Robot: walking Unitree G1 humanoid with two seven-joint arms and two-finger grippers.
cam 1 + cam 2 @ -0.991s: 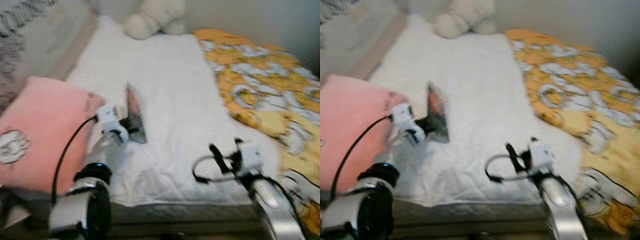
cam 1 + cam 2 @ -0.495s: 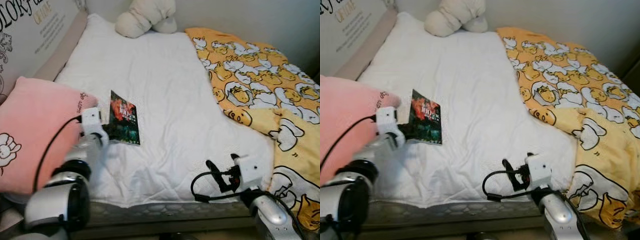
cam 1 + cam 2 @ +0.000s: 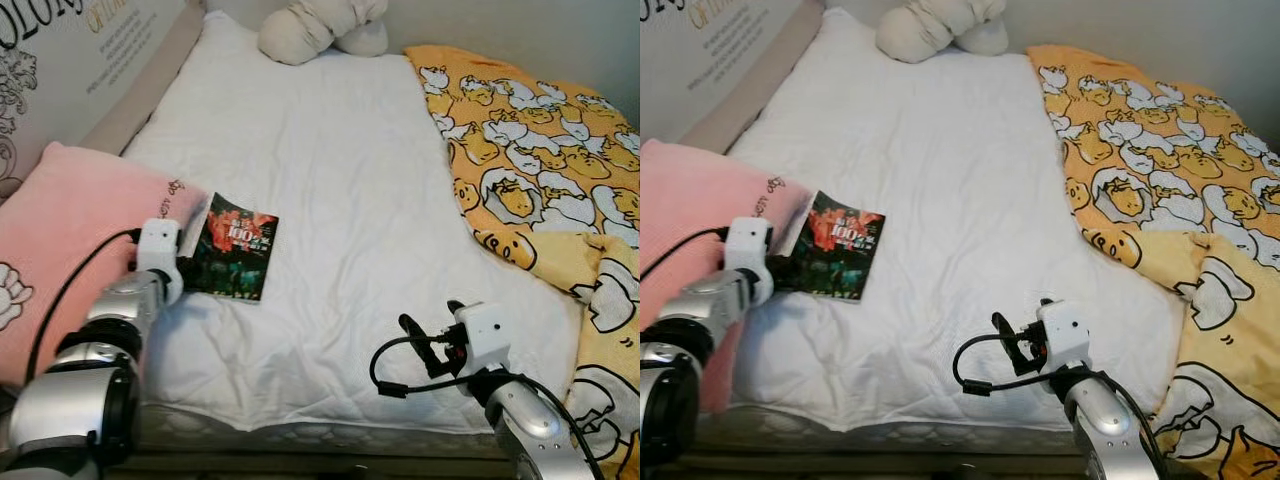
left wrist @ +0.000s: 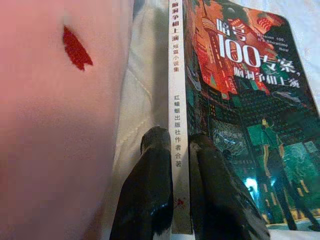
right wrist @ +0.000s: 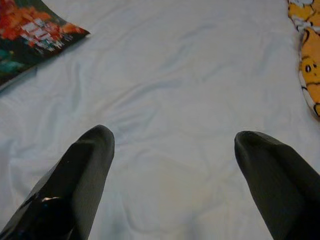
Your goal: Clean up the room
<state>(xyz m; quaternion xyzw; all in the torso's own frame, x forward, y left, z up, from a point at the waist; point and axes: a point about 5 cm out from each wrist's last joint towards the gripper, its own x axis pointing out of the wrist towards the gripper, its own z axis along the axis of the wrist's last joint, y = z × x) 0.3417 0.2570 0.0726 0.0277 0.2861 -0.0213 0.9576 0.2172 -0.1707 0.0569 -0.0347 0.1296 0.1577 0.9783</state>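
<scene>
1. While I look down over the bed (image 3: 340, 200), I see its white quilted cover takes up most of the scene, soft and lightly creased, with a yellow cartoon-print blanket (image 3: 540, 150) bunched along its right side and a cream plush toy (image 3: 320, 25) at the far end.
2. On the robot's left, a pink pillow (image 3: 70, 250) lies at the bed's near corner, plump and fuzzy, with small red lettering near its edge.
3. Just beside that pillow lies the book (image 3: 235, 255), a thin paperback with a glossy dark cover in red and teal, flat on the sheet, spine towards the pillow.
4. My left gripper (image 4: 177, 150) is clamped on the book at its spine, one black finger on either side of the white spine strip; I judge the grasp is made and the book is now being set down.
5. My right gripper (image 5: 172, 145) hovers low over bare sheet near the bed's front edge, fingers spread wide, holding nothing.
6. Next, I think the move calls for letting go of the book and leaving it by the pillow; the cover looks slick and the pinch is narrow, so it could pivot or slip.
</scene>
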